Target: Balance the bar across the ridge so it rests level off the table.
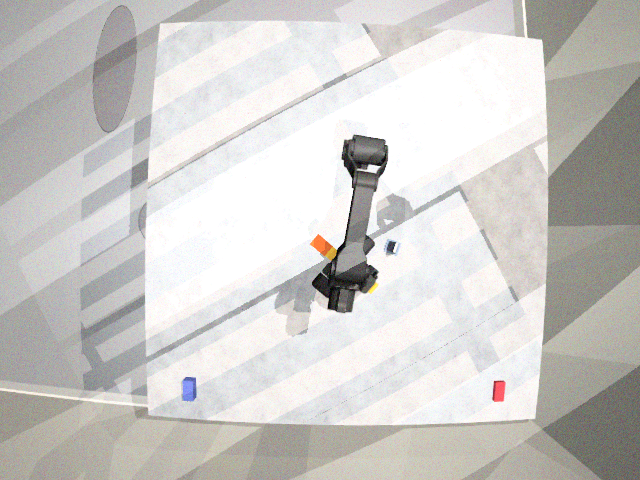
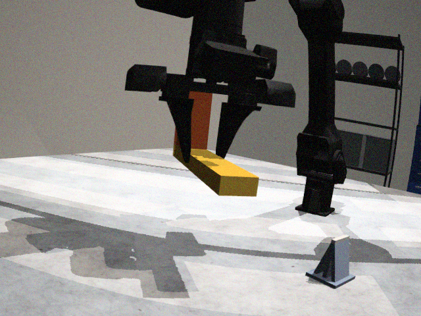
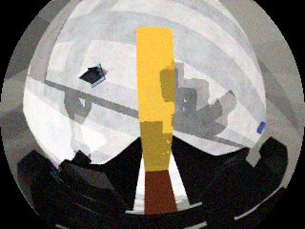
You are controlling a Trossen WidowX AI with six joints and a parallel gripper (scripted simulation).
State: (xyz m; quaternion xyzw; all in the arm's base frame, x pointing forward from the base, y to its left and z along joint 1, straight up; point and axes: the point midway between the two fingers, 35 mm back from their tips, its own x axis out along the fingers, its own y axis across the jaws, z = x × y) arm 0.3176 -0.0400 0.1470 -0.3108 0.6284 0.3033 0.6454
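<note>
While shadows stripe the table (image 1: 248, 382) (image 2: 102, 292), a shelf rack (image 2: 399, 112) stands behind.

No writing showing anywhere: no labels, brands, numbers or signs legible. Pincer (image 2: 204, 156) (image 3: 155, 139) carrying no readable marking; yellow-and-orange bar between its fingers showing plain faces. Small stand (image 1: 391, 246) (image 2: 341, 260) (image 3: 95, 75), apart from the pincer, bearing no legible mark. Table (image 1: 232, 320) (image 2: 102, 184) (image 3: 114, 48) showing patches of light and shade, no lettering.

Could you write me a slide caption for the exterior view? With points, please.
The gripper (image 2: 204, 158) holds a yellow bar (image 2: 234, 173) with an orange block (image 2: 200, 122) at its far end, above the table, away from the ridge (image 2: 341, 258).
</note>
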